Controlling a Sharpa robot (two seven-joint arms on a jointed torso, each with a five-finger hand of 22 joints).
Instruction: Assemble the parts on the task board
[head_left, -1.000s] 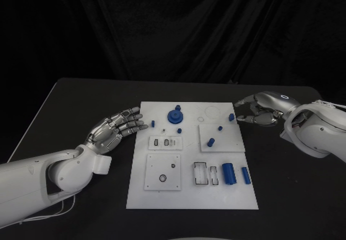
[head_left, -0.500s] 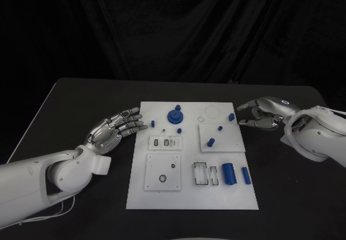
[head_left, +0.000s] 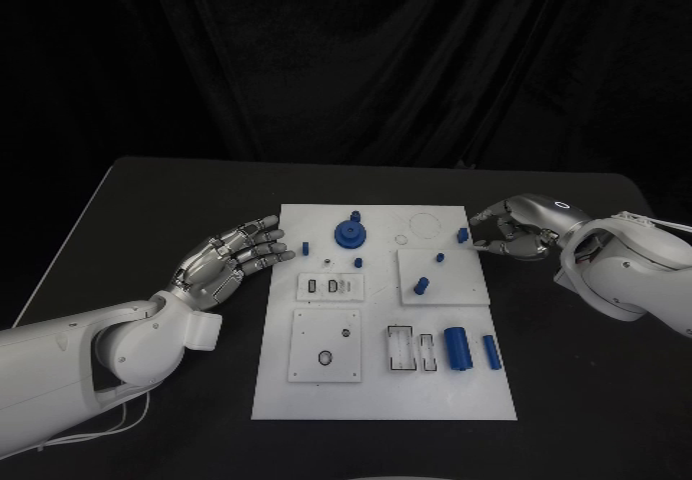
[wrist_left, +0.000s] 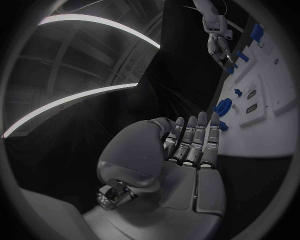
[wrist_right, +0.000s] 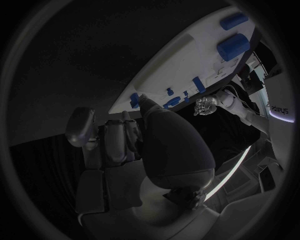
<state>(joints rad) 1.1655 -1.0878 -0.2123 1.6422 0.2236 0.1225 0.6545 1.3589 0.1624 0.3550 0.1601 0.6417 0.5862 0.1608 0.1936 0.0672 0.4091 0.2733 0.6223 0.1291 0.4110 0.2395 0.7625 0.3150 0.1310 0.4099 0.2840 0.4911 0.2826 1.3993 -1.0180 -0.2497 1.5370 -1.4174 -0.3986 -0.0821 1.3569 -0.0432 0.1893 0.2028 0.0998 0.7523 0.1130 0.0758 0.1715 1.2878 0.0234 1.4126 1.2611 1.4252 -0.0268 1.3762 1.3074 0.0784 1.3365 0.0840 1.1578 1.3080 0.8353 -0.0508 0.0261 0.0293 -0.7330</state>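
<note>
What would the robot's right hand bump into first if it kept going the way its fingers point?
Probably the small blue part standing at the task board's right edge. The right hand points its fingers straight at it from beside the board. Whether they already touch it is unclear.

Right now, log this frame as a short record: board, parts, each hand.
board: white task board in the middle of the black table
parts: blue pieces on it, among them a large cylinder and a round knob piece
left hand: open, beside the board's left edge, holding nothing
right hand: fingers curled by the small blue part at the board's right edge; contact unclear
</note>
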